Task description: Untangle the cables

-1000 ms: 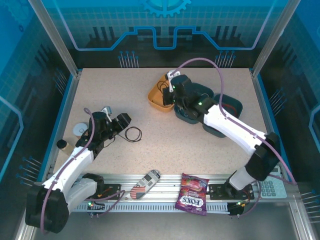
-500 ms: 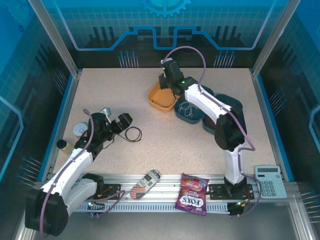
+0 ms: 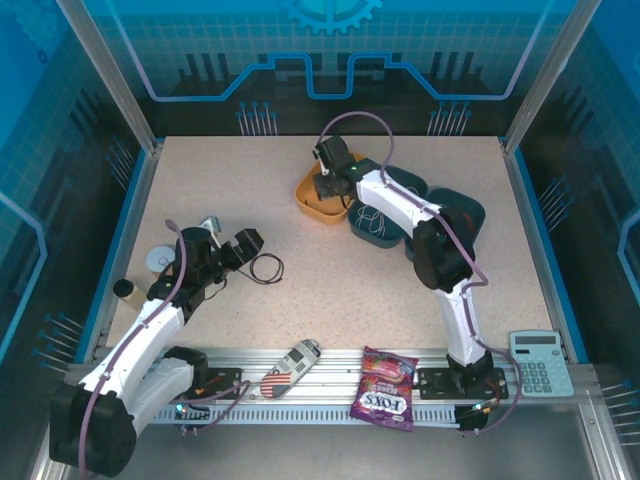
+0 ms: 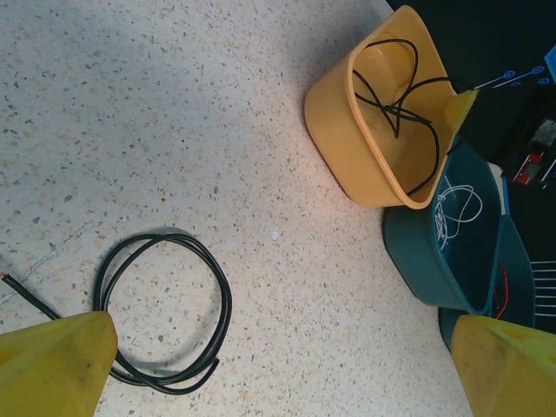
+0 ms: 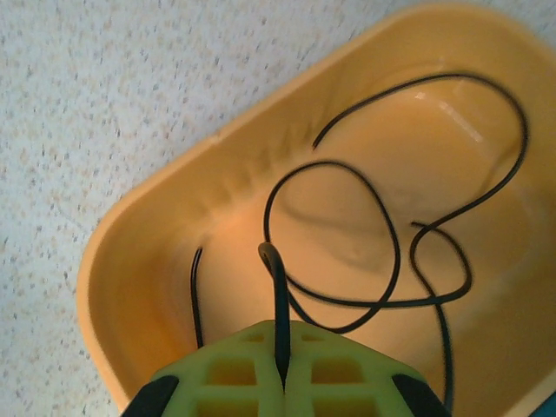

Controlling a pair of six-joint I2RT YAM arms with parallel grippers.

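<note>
Prob mid-sort: holding black cable [image 5: 382, 234] in yellow tub [image 5: 174, 208] w/ right claw [image 5: 280, 356] clamped on it; left claw [image 4: 278, 365] wide open above black coil [image 4: 228, 304]. Next: drop it, grab coil.

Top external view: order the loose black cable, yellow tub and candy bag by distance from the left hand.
1. Loose black cable, on the table just beside the left hand.
2. Yellow tub, far centre.
3. Candy bag, near rail.
</note>
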